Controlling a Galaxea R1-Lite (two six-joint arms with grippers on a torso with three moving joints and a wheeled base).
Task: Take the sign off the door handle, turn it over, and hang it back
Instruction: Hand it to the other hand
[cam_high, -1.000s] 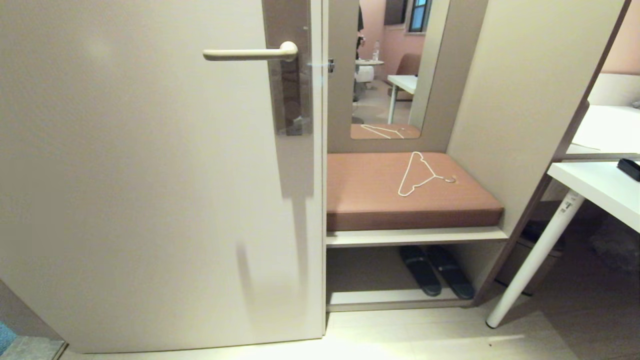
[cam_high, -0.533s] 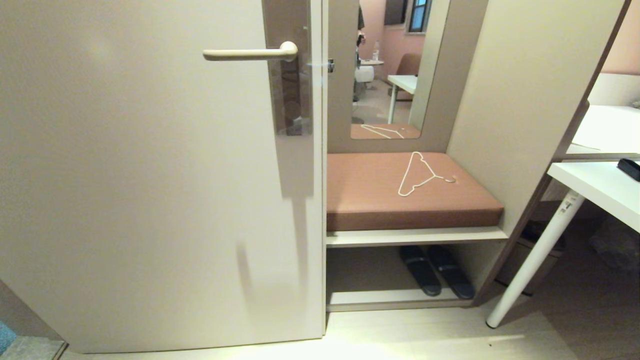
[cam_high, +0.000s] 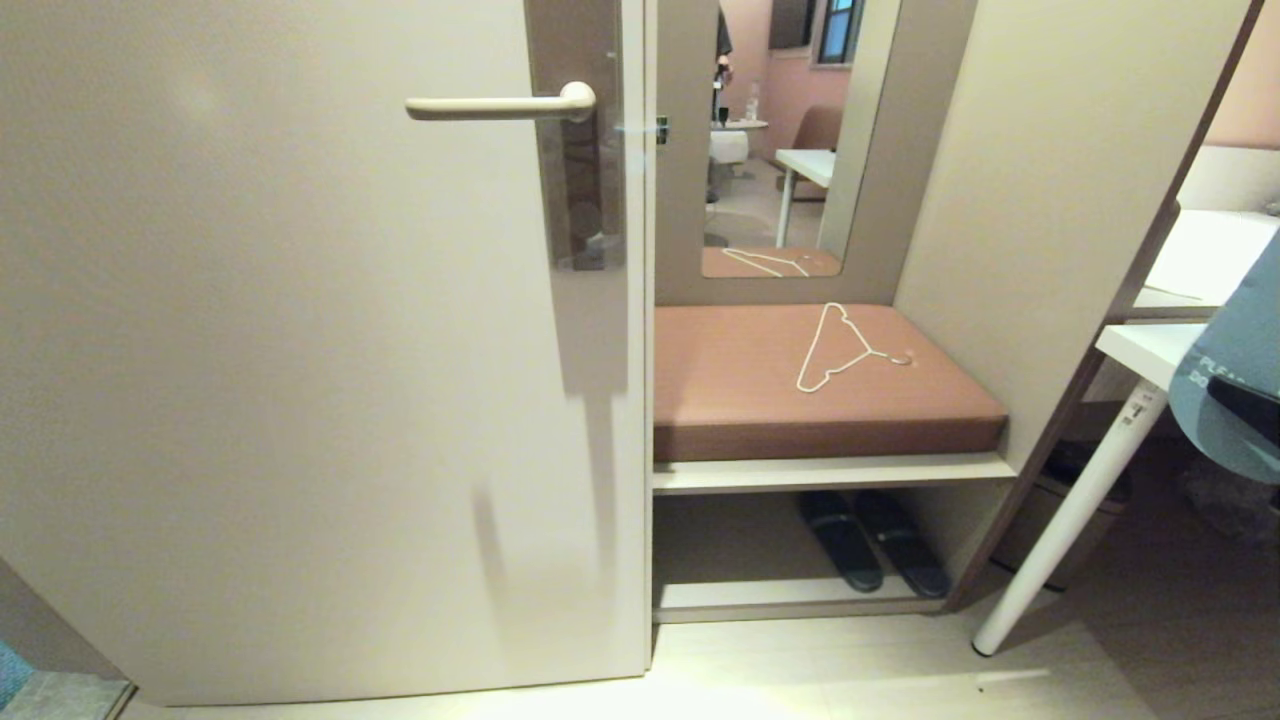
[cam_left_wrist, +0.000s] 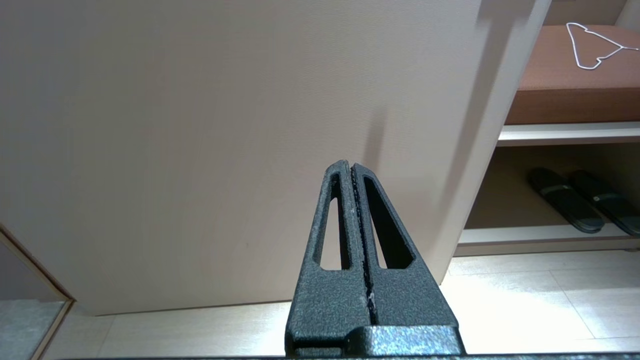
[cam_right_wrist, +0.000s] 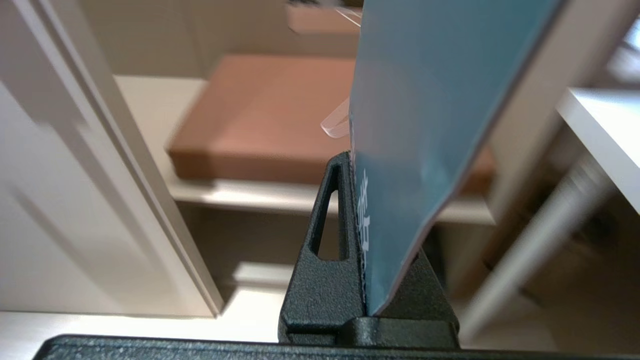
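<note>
Two grippers to account for. My right gripper (cam_right_wrist: 357, 165) is clamped on the sign (cam_right_wrist: 425, 100), the card pinched edge-on between its fingers with the blue printed face showing. In the head view the sign (cam_high: 1235, 390) sits at the far right edge, low beside the white desk (cam_high: 1140, 345) and well apart from the door handle (cam_high: 500, 105). The handle is bare; nothing hangs on it. My left gripper (cam_left_wrist: 351, 167) has its fingers pressed together on nothing, pointing at the lower door (cam_left_wrist: 225, 125) near the floor.

My reading: the sign is off the handle and the re-hang is not yet done; whether it has been turned I cannot confirm, as I cannot tell which face will end up outward.

Risks noted:
- The grip is on a thin rigid card near one end. A fast swing could pivot it between the fingers and leave the hole misaligned with the lever.
- The hole is not visible in any view, so I cannot verify its orientation before approach.
- The lever's free end points away from the sign's present side; approaching from the plate (cam_high: 580, 180) side would jam the card against the door.
- The desk edge and its leg (cam_high: 1080, 500) lie close to the sign; a low path could clip them.
</note>
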